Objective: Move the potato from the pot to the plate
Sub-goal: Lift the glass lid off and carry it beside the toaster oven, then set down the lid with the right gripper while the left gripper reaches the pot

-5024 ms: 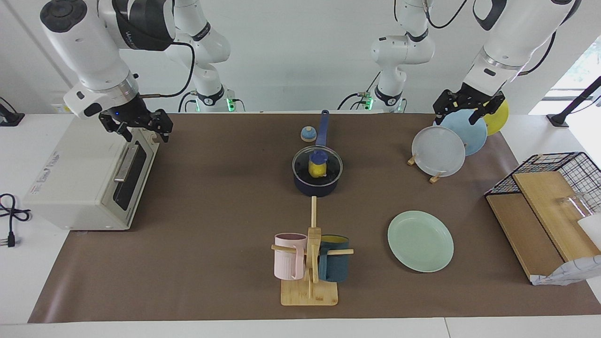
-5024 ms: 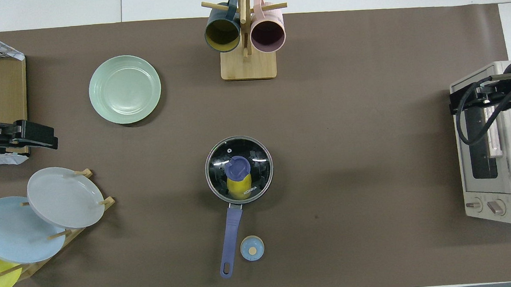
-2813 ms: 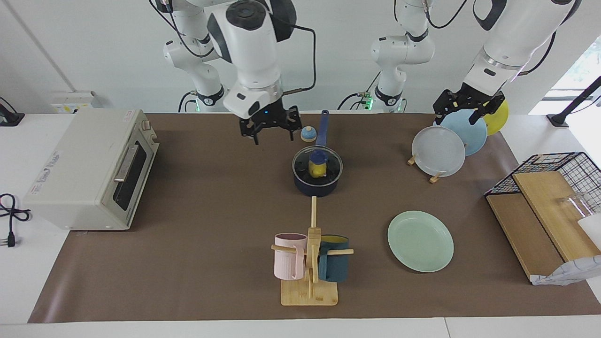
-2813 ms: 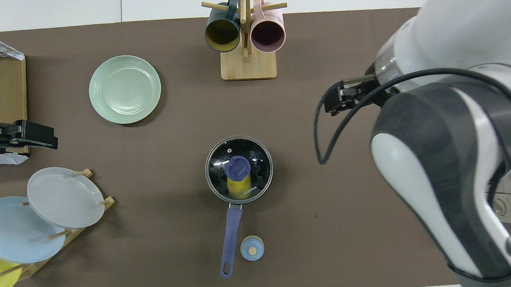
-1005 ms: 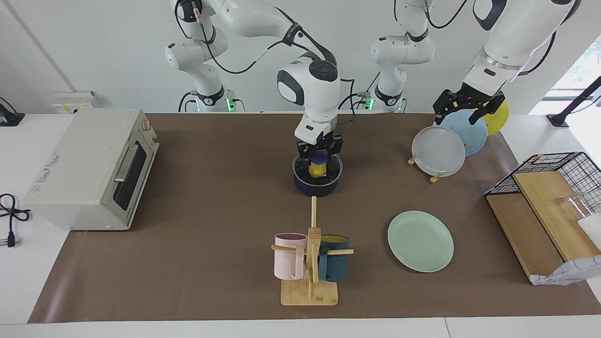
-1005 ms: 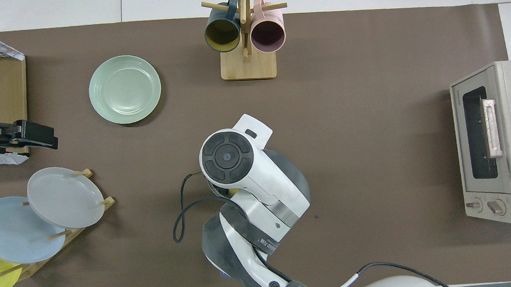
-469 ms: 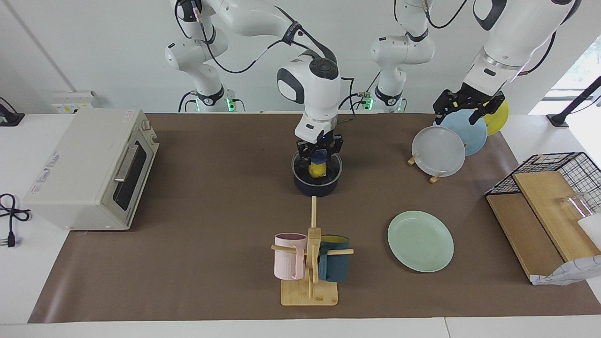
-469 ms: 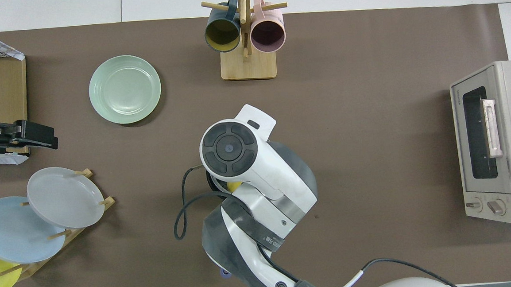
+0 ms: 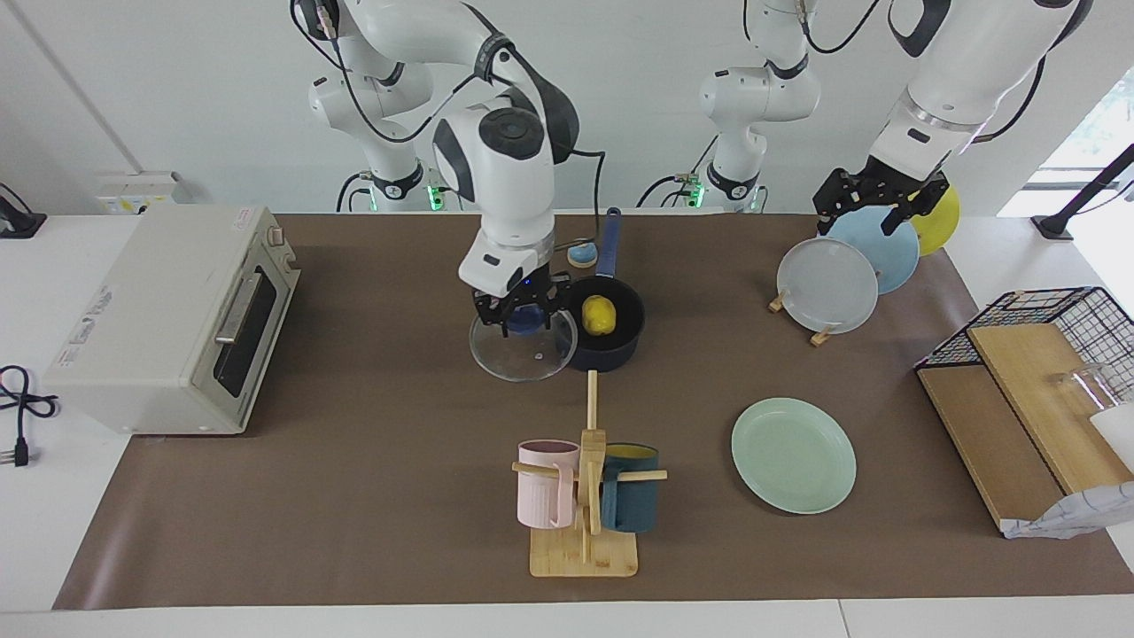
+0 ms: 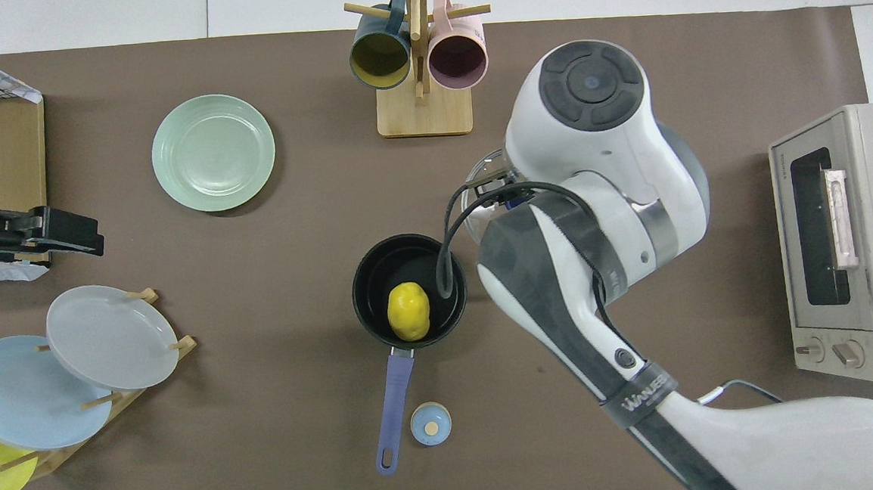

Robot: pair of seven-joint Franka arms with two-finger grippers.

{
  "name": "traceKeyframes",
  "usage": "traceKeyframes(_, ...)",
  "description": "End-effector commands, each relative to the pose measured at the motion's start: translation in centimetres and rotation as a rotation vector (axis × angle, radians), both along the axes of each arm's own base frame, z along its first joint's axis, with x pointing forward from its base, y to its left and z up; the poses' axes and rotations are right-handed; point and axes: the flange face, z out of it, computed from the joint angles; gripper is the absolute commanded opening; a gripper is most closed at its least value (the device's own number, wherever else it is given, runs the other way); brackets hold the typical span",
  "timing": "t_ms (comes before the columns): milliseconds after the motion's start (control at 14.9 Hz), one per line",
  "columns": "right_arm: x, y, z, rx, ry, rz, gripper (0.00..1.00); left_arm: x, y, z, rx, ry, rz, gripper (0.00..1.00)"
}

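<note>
The dark navy pot point(image 9: 620, 344) stands open mid-table, its blue handle point(image 9: 609, 239) pointing toward the robots. The yellow potato point(image 9: 599, 315) lies inside it, and also shows in the overhead view point(image 10: 409, 311). My right gripper point(image 9: 523, 312) is shut on the blue knob of the glass lid point(image 9: 523, 353), holding it low beside the pot, toward the right arm's end. The mint-green plate point(image 9: 793, 455) lies bare, farther from the robots, toward the left arm's end. My left gripper point(image 9: 873, 213) waits open beside the plate rack.
A mug tree point(image 9: 585, 496) with a pink and a teal mug stands farther out than the pot. A toaster oven point(image 9: 168, 319) is at the right arm's end. A plate rack point(image 9: 828, 285) and a wire basket point(image 9: 1036, 354) are at the left arm's end. A small blue knob point(image 9: 581, 254) lies by the handle.
My right gripper came from the toaster oven, closed on the lid's knob, lifted the lid off the pot and carried it toward the right arm's end. The potato now lies uncovered.
</note>
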Motion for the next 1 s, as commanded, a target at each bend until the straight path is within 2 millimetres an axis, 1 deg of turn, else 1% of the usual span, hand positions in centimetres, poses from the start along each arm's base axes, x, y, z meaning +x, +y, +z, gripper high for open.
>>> traceKeyframes(0,0.4,-7.3,-1.4,0.005,0.02,0.06,0.43,-1.0,0.1,0.4,0.019,0.0,0.002,1.0)
traceKeyframes(134,-0.3,-10.2,-3.4,0.005,0.022,0.09,0.43,-1.3,-0.1,0.5,0.02,0.009,0.001,1.0)
traceKeyframes(201,-1.0,-12.1,-4.8,0.007,0.014,0.097,0.44,-1.3,-0.2,0.5,0.02,0.004,-0.002,1.0)
traceKeyframes(268,-1.8,-14.3,-6.4,0.007,0.012,0.101,0.46,-1.2,-0.3,0.1,0.018,0.005,-0.004,1.0)
traceKeyframes(335,-2.7,-15.9,-7.6,0.007,0.014,0.107,0.46,-1.5,-0.3,0.1,0.019,0.006,-0.007,1.0)
traceKeyframes(402,-3.3,-16.5,-8.2,0.007,0.013,0.117,0.46,-1.6,-0.5,0.1,0.02,0.012,-0.01,1.0)
traceKeyframes(469,-3.6,-17.1,-8.8,0.007,0.017,0.115,0.46,-1.8,-1.1,0.1,0.014,0.014,-0.022,1.0)
traceKeyframes(536,-3.9,-17.7,-9.2,0.007,0.019,0.118,0.46,-2.2,-2.8,0.0,0.007,0.02,-0.046,1.0)
traceKeyframes(603,-4.1,-17.8,-9.4,0.008,0.003,0.126,0.46,-2.8,-4.6,-0.5,-0.004,0.03,-0.046,1.0)
traceKeyframes(670,-4.4,-17.8,-9.9,0.009,0.0,0.127,0.47,-3.7,-6.9,-1.2,-0.029,0.043,-0.018,1.0)
traceKeyframes(737,-4.7,-18.1,-10.4,0.009,-0.006,0.128,0.5,-4.3,-9.4,-1.9,-0.037,0.038,-0.006,1.0)
traceKeyframes(804,-5.0,-19.2,-10.9,0.009,-0.018,0.135,0.5,-5.3,-13.0,-3.0,-0.039,0.027,-0.012,1.0)
traceKeyframes(871,-5.3,-19.6,-11.4,0.01,-0.027,0.15,0.53,-6.1,-15.6,-4.4,-0.047,0.008,-0.008,1.0)
traceKeyframes(938,-5.5,-19.7,-11.4,0.009,-0.027,0.15,0.58,-6.7,-17.9,-5.7,-0.058,-0.01,-0.009,1.0)
